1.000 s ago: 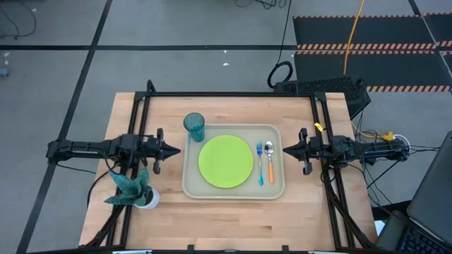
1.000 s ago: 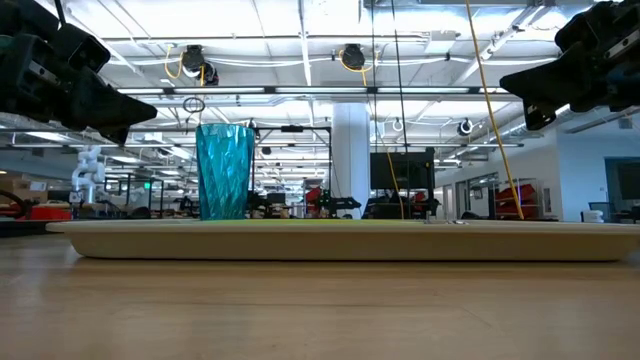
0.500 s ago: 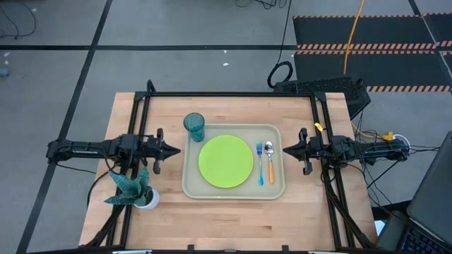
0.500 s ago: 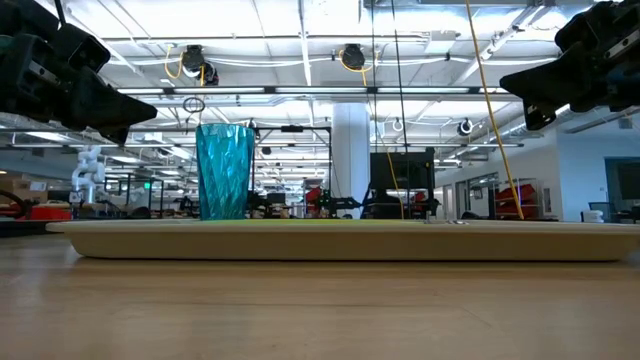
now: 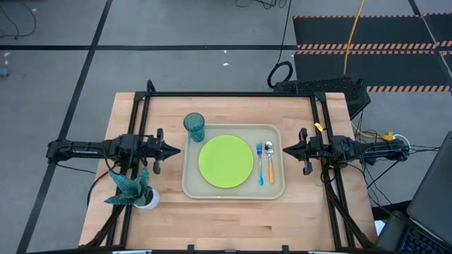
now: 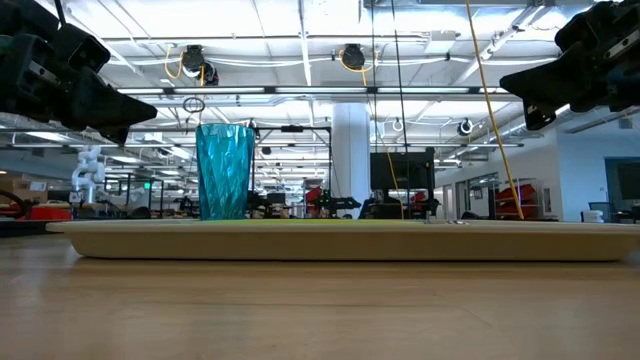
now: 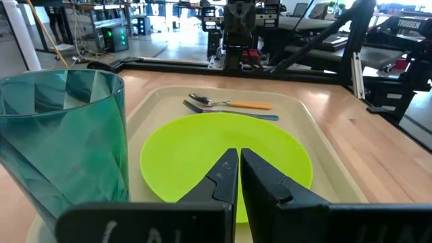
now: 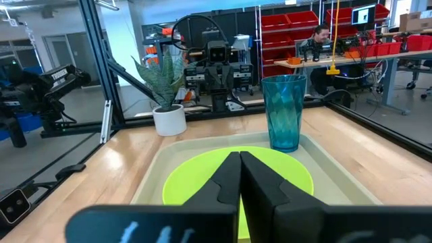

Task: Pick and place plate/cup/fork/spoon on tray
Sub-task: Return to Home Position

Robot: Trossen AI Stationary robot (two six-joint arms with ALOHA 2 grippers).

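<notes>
On the table [image 5: 233, 109], one tray [image 5: 233, 196] holds one plate [image 5: 226, 161], cup [image 5: 194, 125], fork [image 5: 259, 162] and spoon [image 5: 269, 161]. The left gripper [image 5: 176, 149] and right gripper [image 5: 286, 149], both closed and empty, flank the tray, with one plant [image 5: 133, 187] beside it.

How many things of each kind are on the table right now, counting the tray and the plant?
tray: 1
plate: 1
cup: 1
fork: 1
spoon: 1
potted plant: 1
Total: 6

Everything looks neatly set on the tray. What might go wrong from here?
The tall cup stands in a corner of the tray, close to the left end effector; a stray swing might tip it.
The fork and spoon lie loose near the right end effector; a nudge might scatter them.
</notes>
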